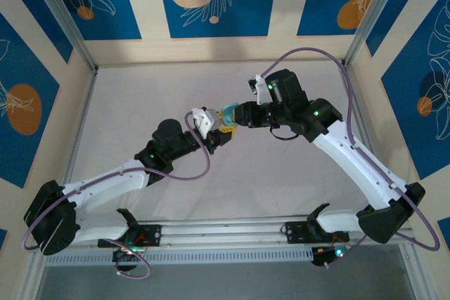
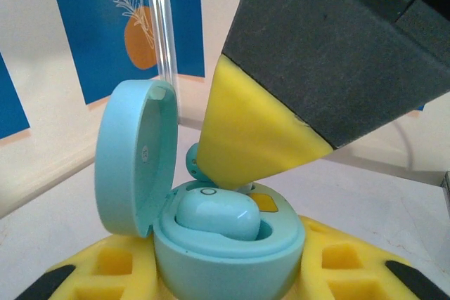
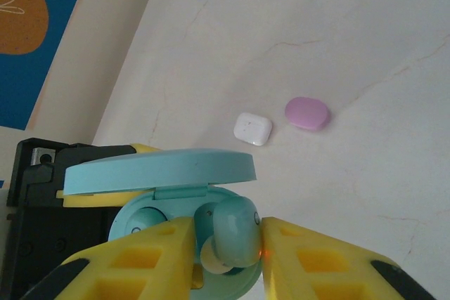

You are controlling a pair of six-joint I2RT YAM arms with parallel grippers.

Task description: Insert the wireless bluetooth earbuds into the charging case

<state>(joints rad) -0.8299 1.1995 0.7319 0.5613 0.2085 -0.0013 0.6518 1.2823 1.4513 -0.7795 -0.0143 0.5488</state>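
Note:
My left gripper [image 2: 228,275] is shut on the base of a light blue charging case [image 2: 232,258], held off the table with its lid [image 2: 130,159] swung open to the left. One light blue earbud [image 2: 218,217] lies seated in the near slot. My right gripper [image 3: 226,251] comes in from above, shut on the other light blue earbud [image 3: 238,233], which sits tilted at the mouth of the second slot, its tip inside. In the top view the two grippers meet mid-table, left gripper [image 1: 222,134], right gripper [image 1: 239,115], with the case [image 1: 229,111] between them.
A white case [image 3: 252,128] and a pink oval case [image 3: 307,113], both closed, lie side by side on the pale table [image 3: 365,47] beyond the held case. The frame posts and patterned walls stand around the table's edges.

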